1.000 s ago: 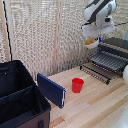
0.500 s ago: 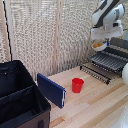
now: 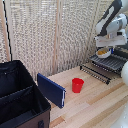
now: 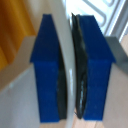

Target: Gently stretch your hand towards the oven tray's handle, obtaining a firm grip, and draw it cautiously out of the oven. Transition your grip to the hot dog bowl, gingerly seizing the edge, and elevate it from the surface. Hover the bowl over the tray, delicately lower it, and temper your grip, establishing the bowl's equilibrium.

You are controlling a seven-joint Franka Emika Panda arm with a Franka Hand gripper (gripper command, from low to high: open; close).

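In the exterior view the dark wire oven tray (image 3: 102, 65) is drawn out at the right, its long front bar handle (image 3: 95, 73) toward the table's middle. The oven (image 3: 124, 54) is mostly cut off at the right edge. My gripper (image 3: 106, 46) holds the white hot dog bowl (image 3: 103, 52) with yellow-orange food just above the tray's rear part. In the wrist view the blue finger pads (image 4: 97, 65) are shut on the bowl's thin white rim (image 4: 66, 55), with tray bars (image 4: 102, 12) behind.
A red cup (image 3: 77, 85) stands on the wooden table (image 3: 95, 105) near its middle. A blue flat panel (image 3: 51, 90) leans against a large black fabric case (image 3: 20, 102) at the exterior view's left. A slatted screen (image 3: 55, 35) backs the table.
The gripper with the bowl has moved slightly toward the exterior view's right and down, further over the tray.
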